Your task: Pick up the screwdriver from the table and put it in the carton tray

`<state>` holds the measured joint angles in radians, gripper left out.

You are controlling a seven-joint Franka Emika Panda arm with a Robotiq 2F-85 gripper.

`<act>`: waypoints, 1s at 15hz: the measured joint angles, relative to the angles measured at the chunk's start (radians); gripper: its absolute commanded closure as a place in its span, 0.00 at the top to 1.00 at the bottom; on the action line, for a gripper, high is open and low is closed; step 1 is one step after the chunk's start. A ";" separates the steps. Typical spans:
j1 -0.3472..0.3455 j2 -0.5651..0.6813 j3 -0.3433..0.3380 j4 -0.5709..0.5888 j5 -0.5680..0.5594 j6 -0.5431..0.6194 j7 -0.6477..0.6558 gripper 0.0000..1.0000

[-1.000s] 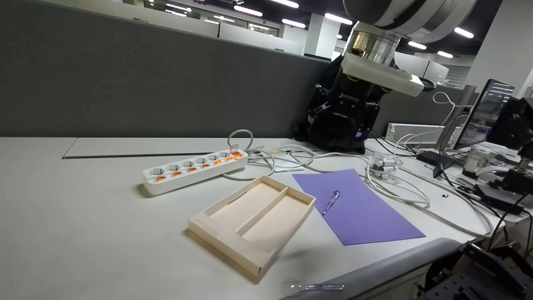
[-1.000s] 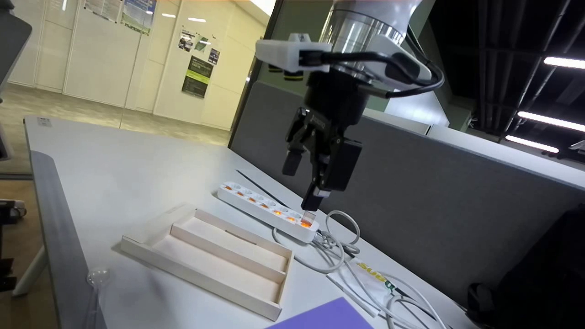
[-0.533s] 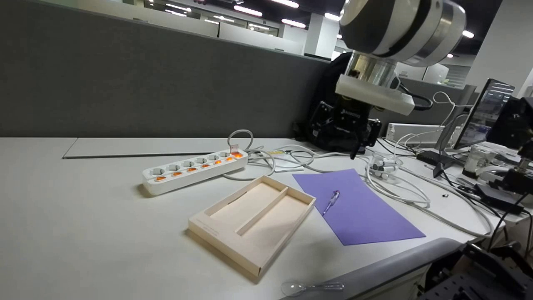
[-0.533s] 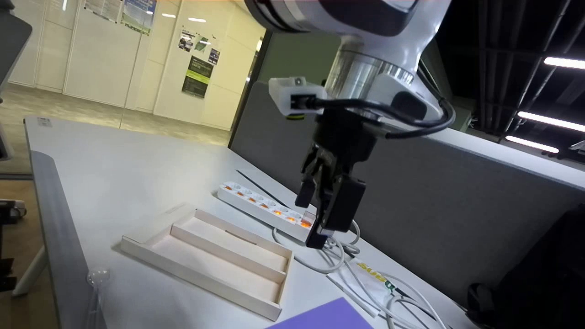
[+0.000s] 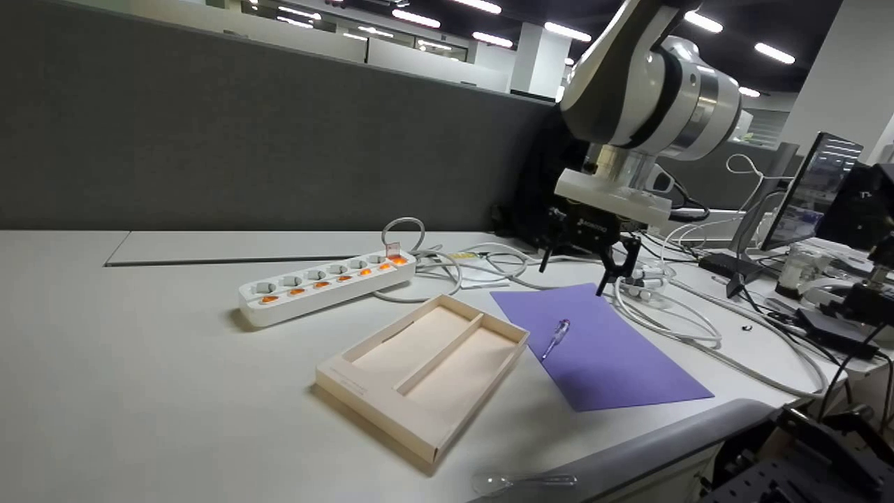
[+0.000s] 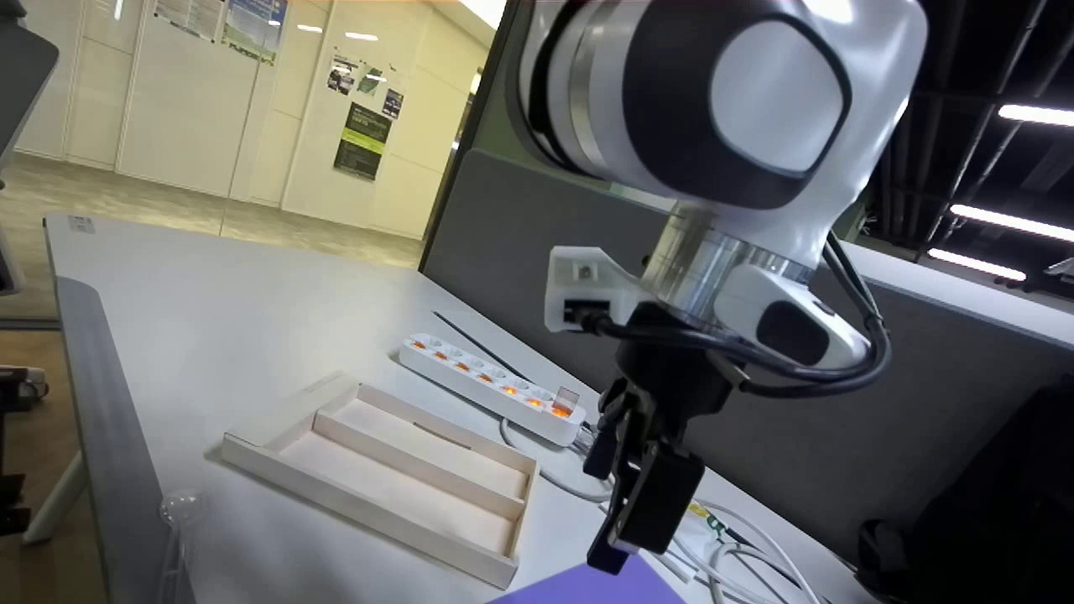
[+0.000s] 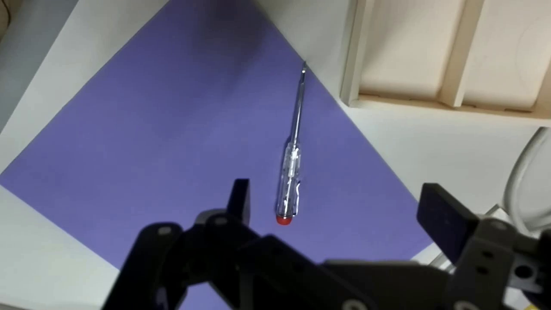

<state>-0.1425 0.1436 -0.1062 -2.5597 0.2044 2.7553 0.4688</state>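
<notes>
Screwdriver is lying flat on the purple sheet, clear handle with a red end, tip right at the sheet's edge on the tray side. Carton tray sits on the table just beside the sheet. The gripper hangs above the sheet with its jaws spread wide. Power strip is farther from the sheet, past the tray.
</notes>
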 measured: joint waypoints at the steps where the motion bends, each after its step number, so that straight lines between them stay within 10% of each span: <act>1: 0.000 0.025 -0.009 0.018 0.015 -0.002 0.001 1.00; 15: 0.078 0.274 -0.117 0.159 0.062 0.031 0.074 1.00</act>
<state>-0.0640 0.4173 -0.2234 -2.4011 0.2663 2.7863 0.5429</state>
